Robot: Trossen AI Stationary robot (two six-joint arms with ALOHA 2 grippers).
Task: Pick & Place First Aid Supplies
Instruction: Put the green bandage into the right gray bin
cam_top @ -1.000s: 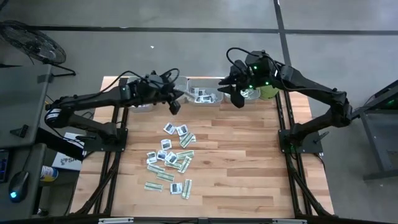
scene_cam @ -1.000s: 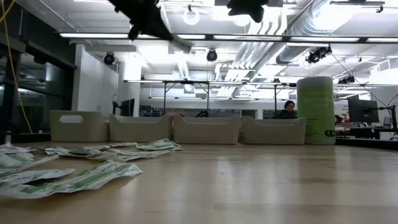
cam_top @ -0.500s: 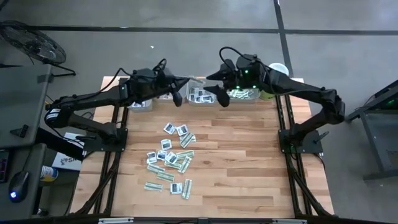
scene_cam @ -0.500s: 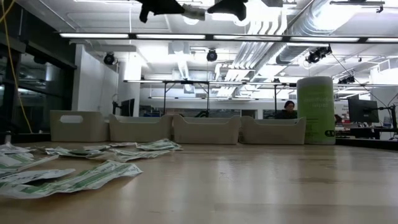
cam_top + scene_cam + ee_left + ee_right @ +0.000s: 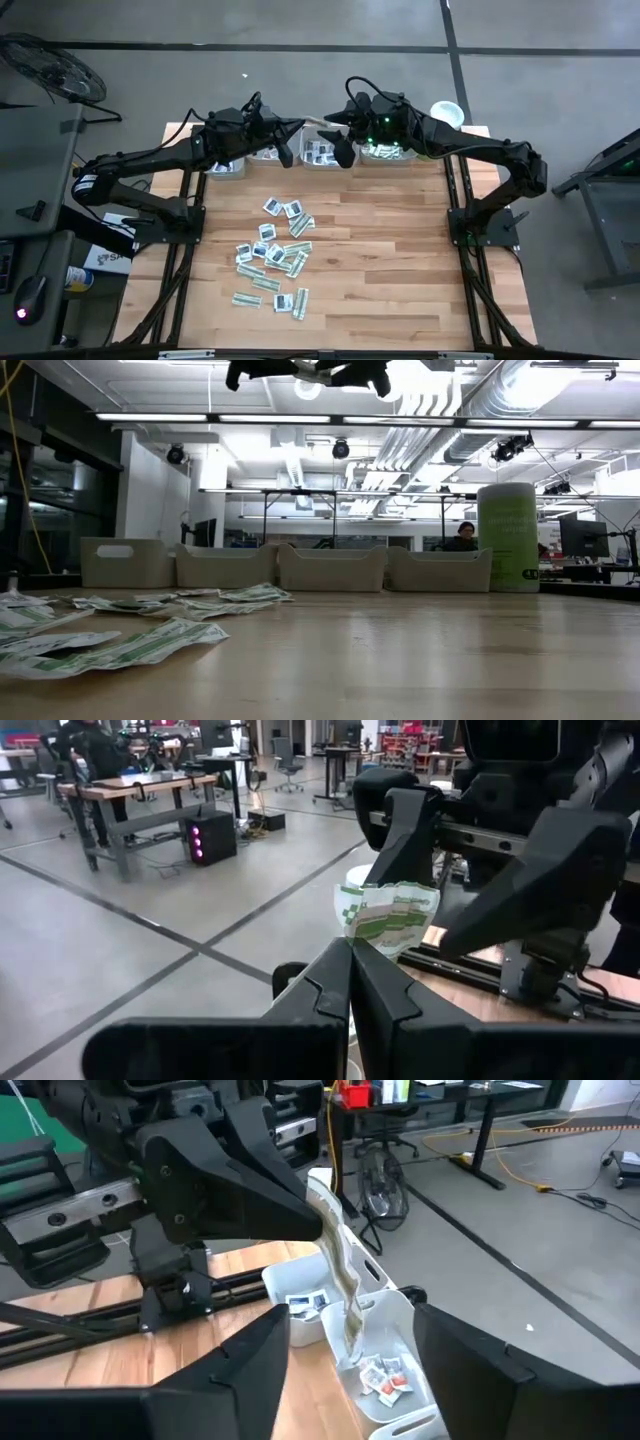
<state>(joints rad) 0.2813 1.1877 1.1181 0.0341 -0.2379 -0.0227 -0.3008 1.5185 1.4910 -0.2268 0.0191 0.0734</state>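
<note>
Left gripper point(image 5: 305, 124) raised above the row of grey trays point(image 5: 330, 158) at the table's point(image 5: 400, 270) far edge, fingers point(image 5: 330, 985) pinched shut on a green-white sachet point(image 5: 388, 916) — strip hanging limp from the tips in the right wrist view. Right gripper point(image 5: 333, 127) just beside it, jaws spread wide, one finger on either side of the sachet, not closed on it. Remaining sachets point(image 5: 275, 255) scattered loose across the table's middle, nearer the left side — some already lying in the trays.
</note>
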